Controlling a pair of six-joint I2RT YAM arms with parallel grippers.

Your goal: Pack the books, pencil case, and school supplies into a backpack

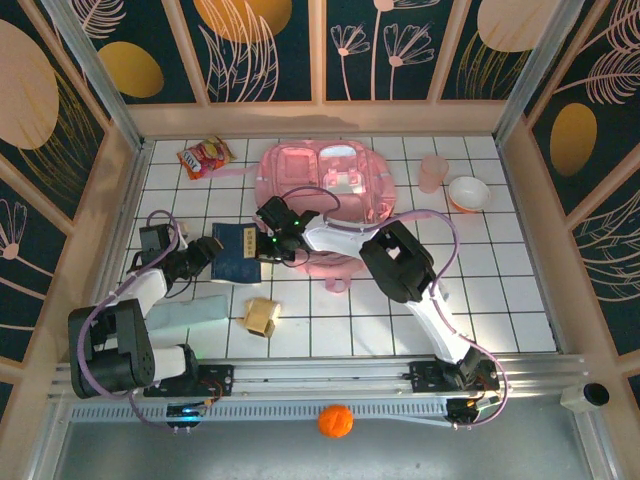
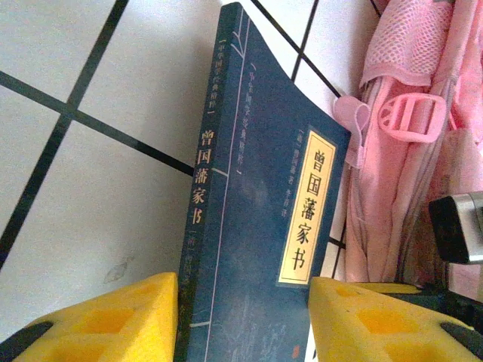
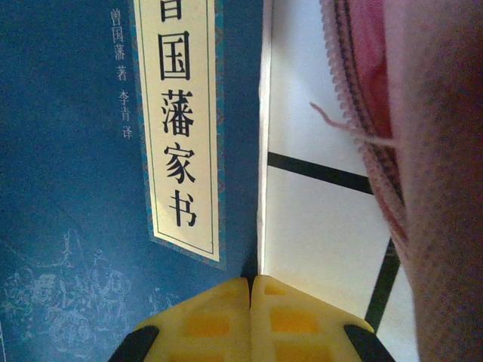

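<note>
Where the white tiled table (image 1: 500,300) meets the large glossy pink backpack (image 1: 330,175), a thin navy book (image 1: 237,258) with a cream title band sits just beside the bag's mesh pocket and zip. The left gripper (image 2: 240,285) holds its blocky yellow fingers partly apart with the book between them. Whether they press on it cannot be told. The right gripper (image 3: 251,283) is closed, fingertips together at the book's edge on the backpack side. The backpack lies flat, its contents hidden. Nearer the arms, a flat mint-green pencil case (image 1: 190,312) and a small tan box (image 1: 262,316) rest apart on the tiles. At the far side sit a crinkly red snack bag (image 1: 205,157), a pink cup (image 1: 432,172) and a round white bowl (image 1: 468,192).
</note>
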